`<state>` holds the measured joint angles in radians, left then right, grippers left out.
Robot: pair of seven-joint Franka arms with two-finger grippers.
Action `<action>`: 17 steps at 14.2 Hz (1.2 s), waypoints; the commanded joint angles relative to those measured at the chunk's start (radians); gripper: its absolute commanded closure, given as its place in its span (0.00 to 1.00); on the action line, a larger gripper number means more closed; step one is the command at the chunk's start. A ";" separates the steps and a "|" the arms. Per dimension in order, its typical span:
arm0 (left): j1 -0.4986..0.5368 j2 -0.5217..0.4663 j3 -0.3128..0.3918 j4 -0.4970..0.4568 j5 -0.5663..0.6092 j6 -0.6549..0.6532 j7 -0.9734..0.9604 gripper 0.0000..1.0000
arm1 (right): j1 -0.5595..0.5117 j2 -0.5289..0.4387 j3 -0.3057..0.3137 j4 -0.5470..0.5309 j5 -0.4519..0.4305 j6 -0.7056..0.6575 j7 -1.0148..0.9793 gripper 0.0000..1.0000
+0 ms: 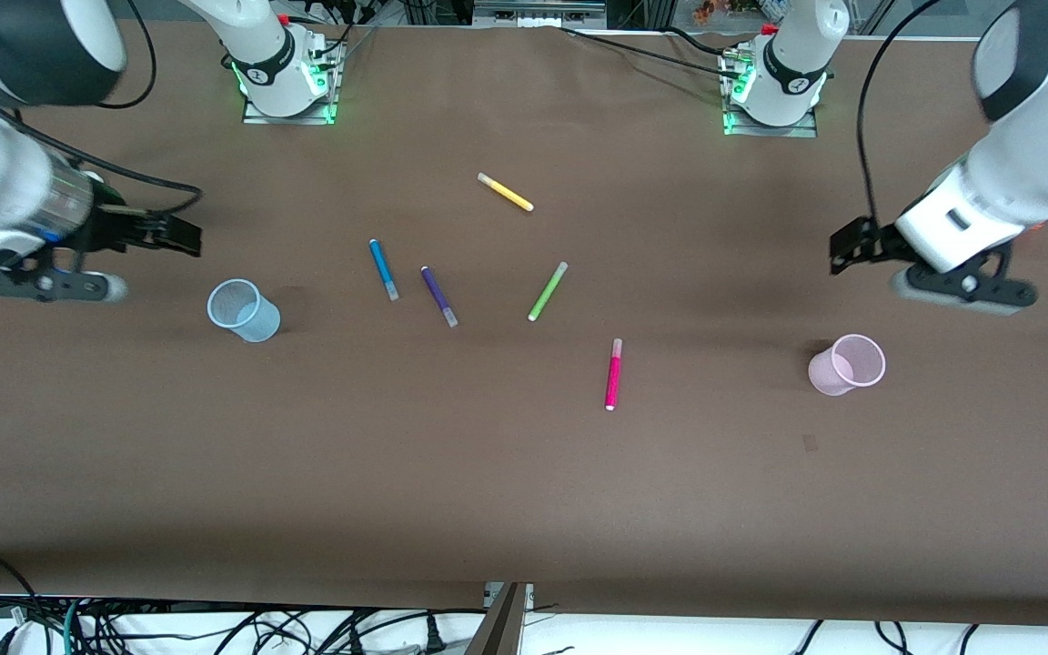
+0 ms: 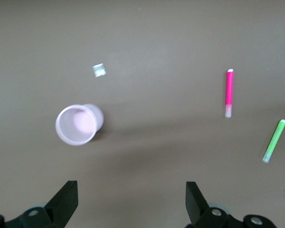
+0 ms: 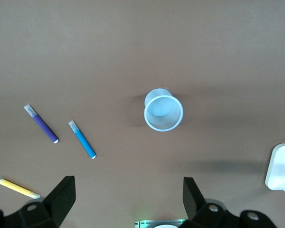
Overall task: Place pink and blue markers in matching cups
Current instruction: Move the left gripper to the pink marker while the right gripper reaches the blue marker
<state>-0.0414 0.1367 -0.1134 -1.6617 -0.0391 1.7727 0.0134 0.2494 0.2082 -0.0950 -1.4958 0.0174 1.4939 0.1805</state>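
The blue marker (image 1: 384, 269) and the pink marker (image 1: 613, 374) lie flat mid-table, apart from each other. The pale blue cup (image 1: 244, 310) stands upright toward the right arm's end. The pale pink cup (image 1: 846, 365) stands upright toward the left arm's end. My right gripper (image 1: 183, 236) hovers open and empty over the table by the blue cup (image 3: 163, 112); its wrist view also shows the blue marker (image 3: 81, 139). My left gripper (image 1: 847, 247) hovers open and empty over the table by the pink cup (image 2: 77, 124); its wrist view also shows the pink marker (image 2: 229, 93).
A purple pen (image 1: 438, 296) lies beside the blue marker. A green pen (image 1: 548, 291) lies between the purple pen and the pink marker. A yellow pen (image 1: 505, 192) lies nearer the arm bases. A small pale speck (image 2: 99, 70) is on the table near the pink cup.
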 commanded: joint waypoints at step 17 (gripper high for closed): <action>-0.333 0.564 -0.009 0.145 0.145 0.409 -0.127 0.00 | 0.317 0.324 -0.003 -0.271 0.047 0.491 0.008 0.00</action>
<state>-0.3733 0.7128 -0.1283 -1.4689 0.0896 2.1777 -0.1090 0.5439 0.5647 -0.0895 -1.6846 0.0477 1.9165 0.1875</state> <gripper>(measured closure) 0.000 0.000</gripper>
